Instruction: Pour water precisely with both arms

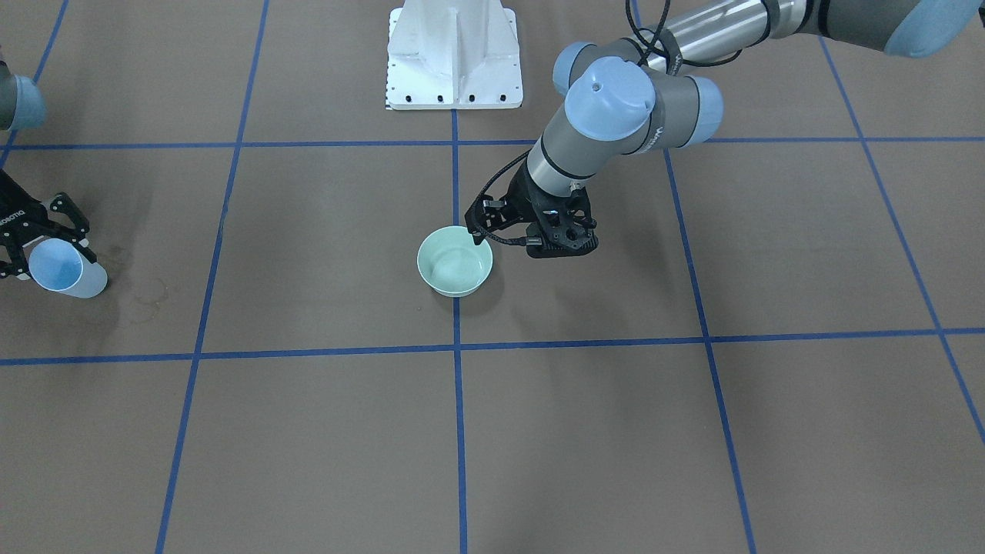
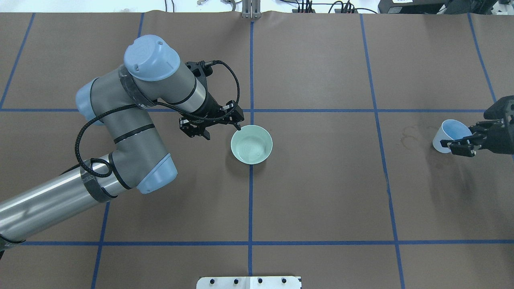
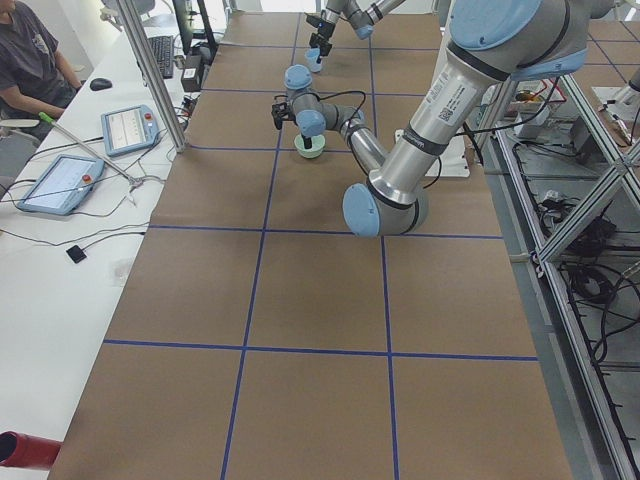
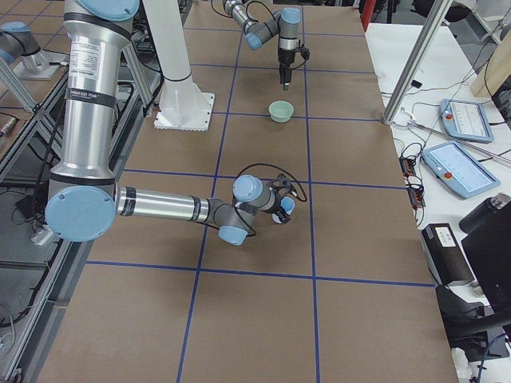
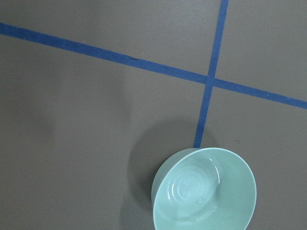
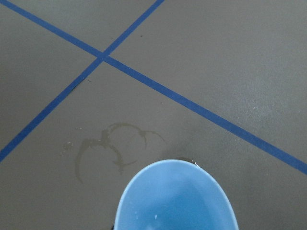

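Right claw pinches a blue cup; left claw spread (brown blue-taped table).

two robot arms, one pale green bowl, one blue cup, one white pedestal, one seated person.

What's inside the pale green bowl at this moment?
A shallow pool of clear water, shown by ripple rings and glints in the left wrist view. Nothing else shows in the bowl. From overhead, almost the whole inside shows uncovered.
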You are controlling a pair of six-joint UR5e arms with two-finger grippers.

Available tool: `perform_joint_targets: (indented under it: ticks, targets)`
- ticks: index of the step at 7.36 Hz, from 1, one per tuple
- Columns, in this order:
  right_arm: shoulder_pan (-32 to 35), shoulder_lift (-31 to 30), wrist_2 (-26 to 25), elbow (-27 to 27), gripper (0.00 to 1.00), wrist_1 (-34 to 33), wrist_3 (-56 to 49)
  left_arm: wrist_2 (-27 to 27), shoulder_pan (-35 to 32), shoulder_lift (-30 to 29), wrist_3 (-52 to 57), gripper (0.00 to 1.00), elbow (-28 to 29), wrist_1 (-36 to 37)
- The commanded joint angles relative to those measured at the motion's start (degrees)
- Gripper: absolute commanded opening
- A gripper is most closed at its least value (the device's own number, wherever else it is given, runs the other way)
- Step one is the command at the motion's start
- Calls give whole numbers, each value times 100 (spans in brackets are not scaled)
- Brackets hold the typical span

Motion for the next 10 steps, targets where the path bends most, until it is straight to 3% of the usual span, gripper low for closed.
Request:
perform_joint_targets:
  ticks: [1, 2, 4, 5, 6, 7, 10]
  targets:
    - [-7, 508, 253, 374, 0, -1031, 389, -28, -103, 149, 8, 92, -162, 7]
    - [-94, 790, 272, 847, 0, -1918, 487, -37, -182, 298, 34, 92, -259, -2]
    - [-524, 1220, -85, 1333, 0, -2959, 532, -55, -288, 562, 70, 92, -321, -37]
    - [-1144, 1345, -793, 1648, 0, -3390, 515, -55, -366, 781, 279, 92, -391, -72]
    - [-1454, 1773, -1191, 1912, 0, -4239, 497, -185, -506, 1157, 742, 92, -574, -73]
    - [-1684, 2499, -1195, 2167, 0, -5491, 497, -508, -795, 1422, 1112, 92, -620, -73]
    - [-2423, 4109, -1775, 2048, 0, -7938, 332, -723, -1166, 1793, 1852, 92, -603, -81]
